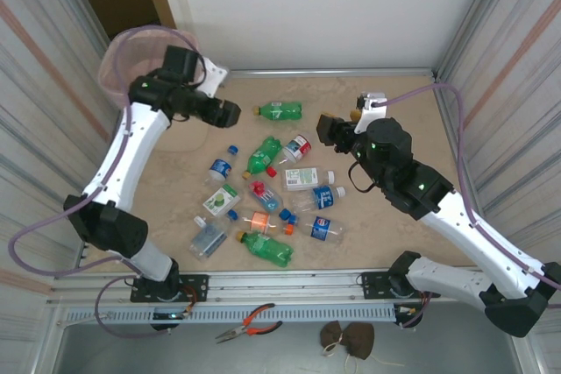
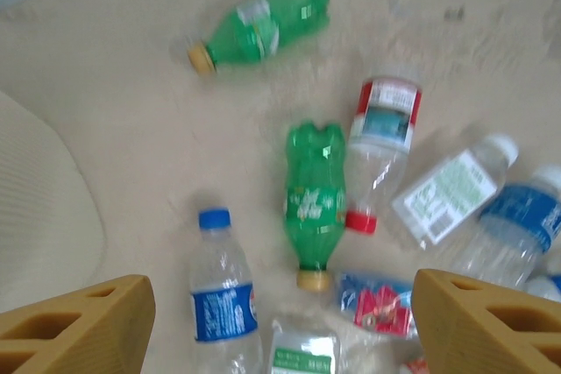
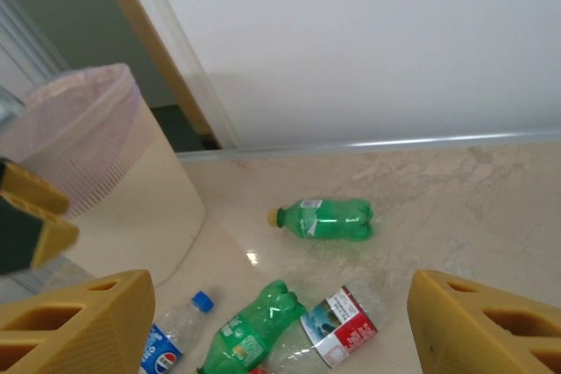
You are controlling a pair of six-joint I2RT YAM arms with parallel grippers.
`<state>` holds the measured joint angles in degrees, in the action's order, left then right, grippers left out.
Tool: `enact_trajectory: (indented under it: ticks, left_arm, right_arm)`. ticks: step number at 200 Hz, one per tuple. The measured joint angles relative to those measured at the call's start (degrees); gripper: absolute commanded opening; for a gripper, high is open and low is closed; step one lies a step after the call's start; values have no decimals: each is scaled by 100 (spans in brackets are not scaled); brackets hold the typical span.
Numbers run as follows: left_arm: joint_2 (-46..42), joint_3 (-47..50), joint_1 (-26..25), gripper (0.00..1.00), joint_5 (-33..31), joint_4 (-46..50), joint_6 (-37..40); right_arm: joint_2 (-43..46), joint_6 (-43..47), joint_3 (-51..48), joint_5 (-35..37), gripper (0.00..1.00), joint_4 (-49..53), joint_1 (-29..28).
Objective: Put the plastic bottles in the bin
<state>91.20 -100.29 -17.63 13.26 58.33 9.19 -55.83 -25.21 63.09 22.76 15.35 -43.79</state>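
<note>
While the left gripper (image 2: 280, 304) and right gripper (image 3: 280, 304) gape empty, a green bottle (image 2: 316, 190) lies lengthwise ahead of the left, cap nearest.

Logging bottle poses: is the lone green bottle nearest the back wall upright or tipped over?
Tipped over. The green bottle lies on its side on the table, cap pointing toward the bin.

Left arm (image 1: 123, 159) arched to upper left, left gripper (image 1: 230, 112) spread and empty, right arm (image 1: 465, 225) reaching from lower right, right gripper (image 1: 326, 131) spread, empty
</note>
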Motion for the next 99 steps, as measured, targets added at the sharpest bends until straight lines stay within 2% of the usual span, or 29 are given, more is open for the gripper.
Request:
enact_trajectory:
  ticks: [24, 52, 99]
  left_arm:
    - [44, 704, -221, 79, -315, -107, -20]
    - [197, 1353, -247, 81, -592, -385, -42]
    - [925, 1679, -120, 83, -752, -844, -39]
  right_arm:
    - [9, 0, -15, -4, 75, 17, 33]
    - [22, -2, -33, -7, 75, 20, 33]
    - [44, -4, -39, -4, 75, 20, 33]
